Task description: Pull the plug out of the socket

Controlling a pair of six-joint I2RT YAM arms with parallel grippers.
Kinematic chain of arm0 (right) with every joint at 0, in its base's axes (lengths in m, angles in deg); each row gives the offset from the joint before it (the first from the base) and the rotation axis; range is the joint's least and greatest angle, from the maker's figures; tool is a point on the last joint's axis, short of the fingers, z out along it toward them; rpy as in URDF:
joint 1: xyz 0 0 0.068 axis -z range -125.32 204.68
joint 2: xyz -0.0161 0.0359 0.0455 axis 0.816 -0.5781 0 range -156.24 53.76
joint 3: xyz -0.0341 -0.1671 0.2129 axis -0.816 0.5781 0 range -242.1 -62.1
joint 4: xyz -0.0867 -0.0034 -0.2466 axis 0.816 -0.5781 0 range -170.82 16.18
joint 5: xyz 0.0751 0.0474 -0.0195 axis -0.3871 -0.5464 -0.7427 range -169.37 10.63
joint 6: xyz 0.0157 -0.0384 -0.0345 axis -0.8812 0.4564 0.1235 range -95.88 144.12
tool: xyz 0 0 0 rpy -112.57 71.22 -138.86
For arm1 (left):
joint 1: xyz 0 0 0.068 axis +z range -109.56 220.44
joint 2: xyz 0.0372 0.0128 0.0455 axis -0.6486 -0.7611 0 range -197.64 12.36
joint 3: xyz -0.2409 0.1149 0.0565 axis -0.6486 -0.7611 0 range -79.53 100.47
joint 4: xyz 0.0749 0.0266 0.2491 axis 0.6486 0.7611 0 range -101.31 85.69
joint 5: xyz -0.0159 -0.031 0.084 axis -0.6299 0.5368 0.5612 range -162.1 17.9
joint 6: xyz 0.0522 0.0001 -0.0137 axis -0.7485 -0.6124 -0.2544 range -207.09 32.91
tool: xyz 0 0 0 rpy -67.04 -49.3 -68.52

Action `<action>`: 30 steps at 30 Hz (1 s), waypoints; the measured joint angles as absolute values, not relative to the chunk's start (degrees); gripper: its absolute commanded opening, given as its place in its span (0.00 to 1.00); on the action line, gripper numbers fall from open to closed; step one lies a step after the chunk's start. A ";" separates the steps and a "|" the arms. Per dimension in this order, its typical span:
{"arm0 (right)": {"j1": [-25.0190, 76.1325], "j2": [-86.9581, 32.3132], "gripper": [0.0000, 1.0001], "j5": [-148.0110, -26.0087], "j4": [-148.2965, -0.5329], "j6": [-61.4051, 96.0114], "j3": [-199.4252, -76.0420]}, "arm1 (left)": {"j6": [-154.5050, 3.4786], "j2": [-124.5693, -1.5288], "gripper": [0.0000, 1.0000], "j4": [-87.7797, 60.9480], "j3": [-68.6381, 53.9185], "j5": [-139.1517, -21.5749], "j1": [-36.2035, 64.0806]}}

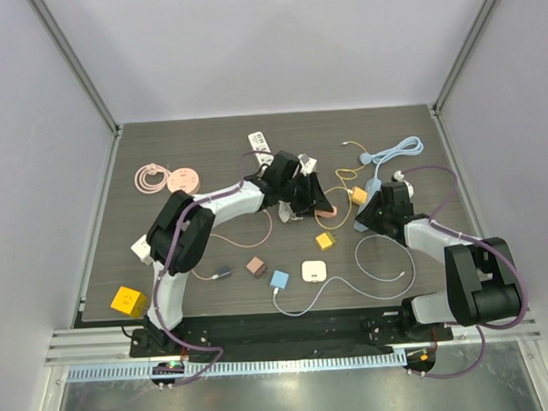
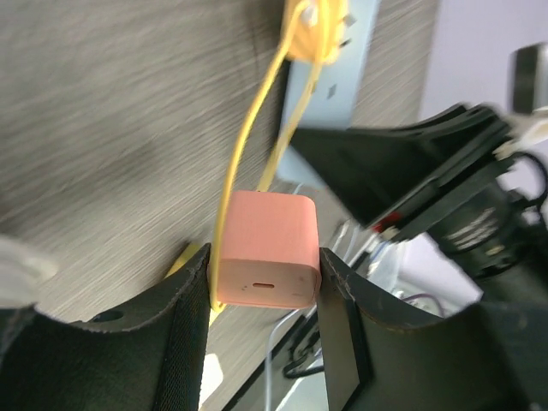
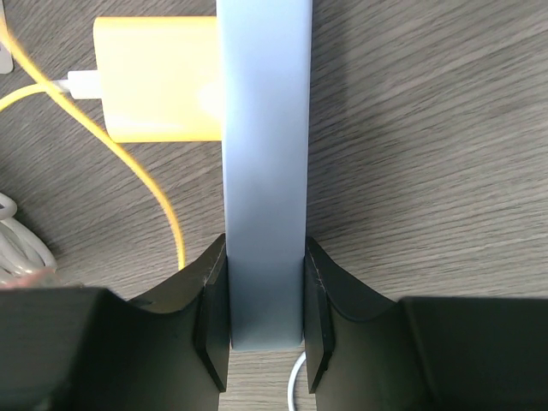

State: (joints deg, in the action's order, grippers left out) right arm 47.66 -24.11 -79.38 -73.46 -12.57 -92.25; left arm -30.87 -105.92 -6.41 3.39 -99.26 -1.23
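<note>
My left gripper (image 2: 264, 265) is shut on a pink plug (image 2: 270, 244), a rounded cube with a small slot facing the camera. In the top view that gripper (image 1: 317, 202) sits mid-table with the pink plug (image 1: 327, 209) at its tip. My right gripper (image 3: 264, 257) is shut across a light blue socket strip (image 3: 264, 145). A yellow plug (image 3: 158, 81) with a yellow cable sticks into the strip's left side. The strip (image 2: 330, 94) lies beyond the pink plug in the left wrist view. Whether they touch is hidden. From above, the right gripper (image 1: 376, 201) is beside the yellow plug (image 1: 358, 194).
A white power strip (image 1: 259, 142) lies at the back. A pink round socket (image 1: 182, 180) with coiled cable is at the left. Loose chargers lie near the front: white (image 1: 314, 270), blue (image 1: 279, 279), brown (image 1: 256, 265), yellow (image 1: 325, 241). A yellow cube (image 1: 129, 300) sits at the front left.
</note>
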 measured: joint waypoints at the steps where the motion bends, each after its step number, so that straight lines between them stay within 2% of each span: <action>1: 47.68 -24.11 0.01 -79.49 -73.37 -12.44 -92.21 | -31.76 -105.66 0.00 -5.29 3.10 -99.19 -1.32; 10: 47.81 -24.06 0.01 -80.56 -72.74 -11.78 -91.95 | -37.90 -103.65 0.03 0.33 2.60 -102.14 -3.96; 14: 47.90 -24.06 0.01 -81.08 -72.61 -11.56 -91.86 | -39.28 -103.21 0.14 0.33 1.75 -103.63 -6.48; 19: 47.90 -24.06 0.01 -82.16 -72.58 -10.93 -91.79 | -40.13 -102.84 0.15 0.26 0.08 -103.89 -8.73; 22: 47.90 -24.06 0.01 -82.61 -72.58 -10.51 -91.77 | -40.48 -102.86 0.19 0.28 -0.44 -103.81 -9.41; 23: 47.90 -24.06 0.01 -82.72 -72.58 -10.45 -91.77 | -40.66 -102.86 0.27 0.28 -0.51 -103.76 -9.63; 28: 47.90 -24.06 0.01 -83.38 -72.63 -10.03 -91.77 | -41.69 -102.86 0.49 0.57 -0.48 -102.54 -11.16; 29: 47.90 -24.06 0.01 -83.47 -72.63 -9.99 -91.75 | -42.19 -102.86 0.60 0.83 -0.48 -102.21 -11.33; 30: 47.90 -24.06 0.01 -83.55 -72.61 -10.01 -91.75 | -42.52 -102.86 0.64 1.38 -0.42 -102.04 -11.44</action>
